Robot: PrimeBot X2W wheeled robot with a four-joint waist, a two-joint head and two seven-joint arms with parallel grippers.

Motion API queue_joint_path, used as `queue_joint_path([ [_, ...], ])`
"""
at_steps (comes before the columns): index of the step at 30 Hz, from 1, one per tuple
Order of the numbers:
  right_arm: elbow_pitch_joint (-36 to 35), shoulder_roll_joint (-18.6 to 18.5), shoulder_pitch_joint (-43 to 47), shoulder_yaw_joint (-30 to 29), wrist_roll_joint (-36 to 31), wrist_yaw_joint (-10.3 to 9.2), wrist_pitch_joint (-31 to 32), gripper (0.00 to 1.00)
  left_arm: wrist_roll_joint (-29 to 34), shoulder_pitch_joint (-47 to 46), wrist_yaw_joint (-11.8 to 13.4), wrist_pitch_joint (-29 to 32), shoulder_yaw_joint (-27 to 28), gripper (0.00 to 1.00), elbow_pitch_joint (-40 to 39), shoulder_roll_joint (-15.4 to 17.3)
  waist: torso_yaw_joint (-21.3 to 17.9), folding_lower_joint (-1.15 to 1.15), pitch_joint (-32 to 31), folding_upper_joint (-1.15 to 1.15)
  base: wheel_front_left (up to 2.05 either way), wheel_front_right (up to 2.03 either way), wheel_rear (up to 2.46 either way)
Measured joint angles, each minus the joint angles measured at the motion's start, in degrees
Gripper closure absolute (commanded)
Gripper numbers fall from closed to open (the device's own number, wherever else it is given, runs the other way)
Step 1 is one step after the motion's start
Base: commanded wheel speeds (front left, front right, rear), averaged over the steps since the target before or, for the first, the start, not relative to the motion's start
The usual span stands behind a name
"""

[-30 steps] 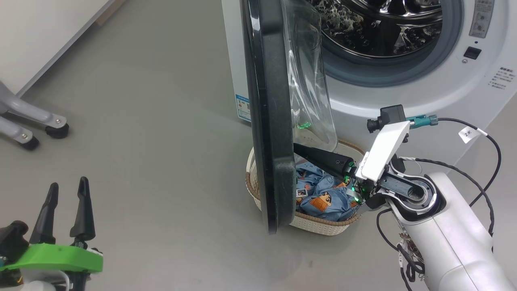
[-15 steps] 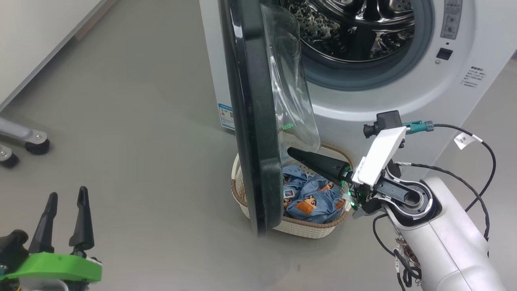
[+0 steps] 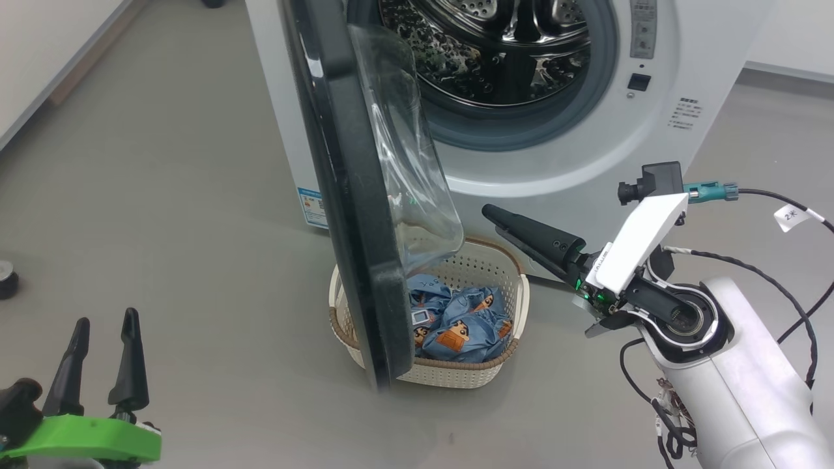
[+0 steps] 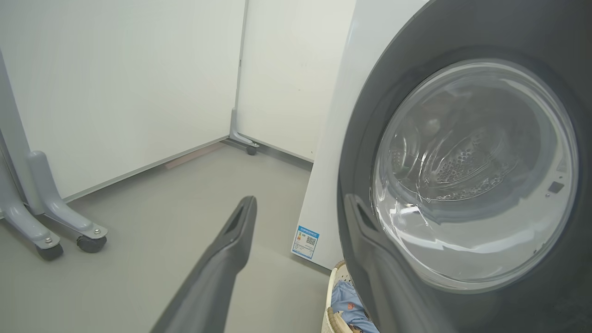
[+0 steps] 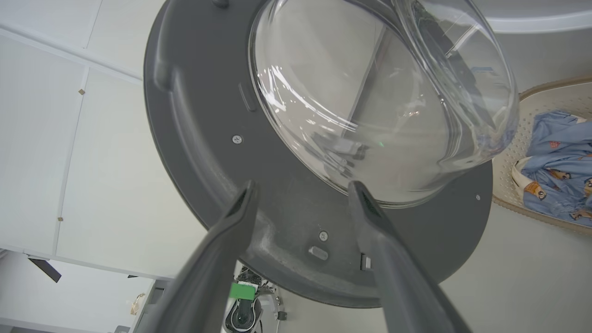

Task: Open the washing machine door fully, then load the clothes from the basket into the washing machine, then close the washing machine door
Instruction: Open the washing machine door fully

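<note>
The washing machine door [image 3: 345,195] stands open, edge-on to the head view, with its glass bowl facing the steel drum [image 3: 495,45] of the white washing machine [image 3: 586,169]. Below the door sits the basket [image 3: 456,378], holding the blue printed clothes [image 3: 462,326]. My right gripper [image 3: 490,213] hovers right of the door, above the basket's back right rim. In the right wrist view it [image 5: 301,187] is open and empty, pointing at the door's inner face [image 5: 194,138]. My left gripper [image 3: 105,319] is open and empty at the lower left, facing the door's outer side [image 4: 462,175].
A blue label sticker [image 3: 314,208] marks the washer's left side. Grey wheeled stand legs [image 4: 60,222] stand by the white wall at the left, and a caster [image 3: 6,277] shows at the head view's left edge. Cables trail from my right forearm [image 3: 717,365].
The head camera has shifted, moving the whole picture. My right gripper has drawn back from the door's inner rim and the basket, and its fingers have opened. The left gripper has moved and turned slightly, staying open.
</note>
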Motion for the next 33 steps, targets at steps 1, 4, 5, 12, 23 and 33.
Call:
queue_joint_path([
  [1, -0.34, -0.22, 0.03, 0.01, -0.64, 0.00, -0.52, 0.00, 0.00, 0.03, 0.00, 0.00, 0.03, 0.00, -0.11, 0.00, -0.51, 0.00, -0.06, 0.00, 0.00, 0.00, 0.00],
  [4, -0.92, -1.23, 0.55, 0.00, -2.38, 0.00, -2.14, 0.00, 0.00, 0.06, 0.00, 0.00, 0.22, 0.00, -0.32, -0.01, -2.07, 0.00, -0.24, 0.00, 0.00, 0.00, 0.00],
  [5, -0.98, -1.55, 0.72, -0.01, -2.96, 0.00, -2.65, 0.00, 0.00, 0.10, 0.00, 0.00, 0.24, 0.00, -0.35, -0.01, -2.60, 0.00, -0.29, 0.00, 0.00, 0.00, 0.00],
  [12, -2.23, -2.88, 2.61, 0.08, -5.76, 0.00, -6.16, 0.00, 0.00, 1.01, 0.00, 0.00, 0.67, 0.00, -0.56, -0.02, -6.27, 0.00, -0.72, 0.00, 0.00, 0.00, 0.00],
  [23, -5.31, -5.33, 4.55, -0.04, -11.99, 0.00, -13.32, 0.00, 0.47, 1.09, 0.00, 0.00, 1.15, 0.00, -1.43, -0.10, -11.29, 0.00, -0.88, 0.00, 0.00, 0.00, 0.00],
  [33, -5.72, -8.58, 7.62, 0.44, -20.48, 0.00, -21.26, 0.00, 0.77, 1.59, 0.00, 0.00, 2.31, 0.00, -2.02, -0.27, -14.18, 0.00, -0.63, 0.00, 0.00, 0.00, 0.00],
])
